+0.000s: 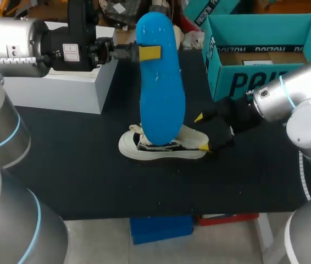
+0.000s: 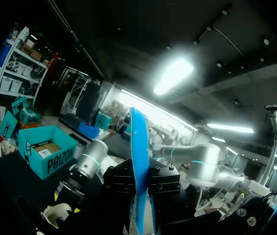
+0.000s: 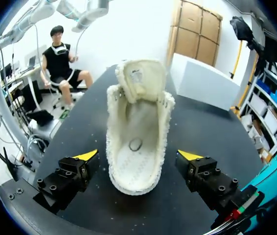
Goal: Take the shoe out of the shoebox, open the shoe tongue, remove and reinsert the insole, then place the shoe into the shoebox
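Right wrist view, nearest thing first: what shows?

Right gripper (image 3: 138,155), fingers spread wide. The shoe (image 3: 137,132) lies on the table (image 3: 202,132) with its heel between them, a gap on either side, so nothing is pinched.

Which way does the shoe run?

Straight away from that gripper: heel nearest, tongue folded up at the far end of the opening. The hollow looks bare, with no insole in it.

Where is the insole?

Head view has it. The insole (image 1: 161,82) hangs roughly upright over the shoe, long axis up and down. The left gripper (image 1: 148,53) is pinched on its upper part. Left wrist view shows it clamped edge-on between both fingers.

Does its lower end touch the shoe?

Cannot tell. From above they overlap, nothing more.

What does the next move turn on?

I judge it is reinsertion. The insole's axis is upright and the shoe's lies flat across the table, so the insole has to tip down and line up with the shoe. The right arm is nearer to steady the heel.

And the shoebox?

The shoebox (image 1: 243,82) sits open at the table's far side, beyond the right arm and well apart from the shoe.
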Robot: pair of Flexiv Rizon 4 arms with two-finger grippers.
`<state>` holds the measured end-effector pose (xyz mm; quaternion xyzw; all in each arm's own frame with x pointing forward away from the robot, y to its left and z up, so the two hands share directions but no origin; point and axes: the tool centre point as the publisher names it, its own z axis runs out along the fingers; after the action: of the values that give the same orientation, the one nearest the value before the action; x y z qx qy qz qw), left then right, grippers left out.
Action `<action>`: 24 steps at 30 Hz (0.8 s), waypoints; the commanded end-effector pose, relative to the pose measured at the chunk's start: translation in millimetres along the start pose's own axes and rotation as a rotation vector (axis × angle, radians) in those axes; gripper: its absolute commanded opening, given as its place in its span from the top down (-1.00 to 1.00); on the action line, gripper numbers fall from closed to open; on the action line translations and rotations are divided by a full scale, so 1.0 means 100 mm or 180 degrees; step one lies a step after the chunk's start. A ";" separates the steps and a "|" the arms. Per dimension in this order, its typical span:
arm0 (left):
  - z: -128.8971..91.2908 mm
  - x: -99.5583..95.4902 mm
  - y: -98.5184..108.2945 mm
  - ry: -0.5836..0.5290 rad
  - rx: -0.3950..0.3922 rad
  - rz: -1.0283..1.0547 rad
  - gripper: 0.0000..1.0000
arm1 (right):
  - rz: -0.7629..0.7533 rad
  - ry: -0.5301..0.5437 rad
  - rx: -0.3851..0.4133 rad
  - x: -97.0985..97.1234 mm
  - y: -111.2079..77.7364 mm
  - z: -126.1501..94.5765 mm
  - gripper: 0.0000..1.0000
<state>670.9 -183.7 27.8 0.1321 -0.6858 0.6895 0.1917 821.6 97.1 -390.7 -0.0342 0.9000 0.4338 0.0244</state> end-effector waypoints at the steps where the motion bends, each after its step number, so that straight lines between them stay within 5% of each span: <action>1: 0.01 0.00 0.00 -0.0014 0.0000 -0.0002 1.00 | 0.0030 -0.0020 -0.0236 -0.01 -0.08 0.06 -1.00; 8: 0.01 0.00 0.00 -0.0014 0.0000 -0.0002 1.00 | 0.0115 -0.0040 -0.0459 0.01 -0.14 0.12 -1.00; 24: 0.01 0.00 0.00 -0.0014 0.0000 -0.0002 1.00 | 0.0193 0.0036 -0.0549 0.00 -0.22 0.21 -1.00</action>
<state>671.0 -183.7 27.8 0.1321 -0.6858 0.6895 0.1917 820.8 98.3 -418.8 -0.0110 0.8599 0.5103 0.0050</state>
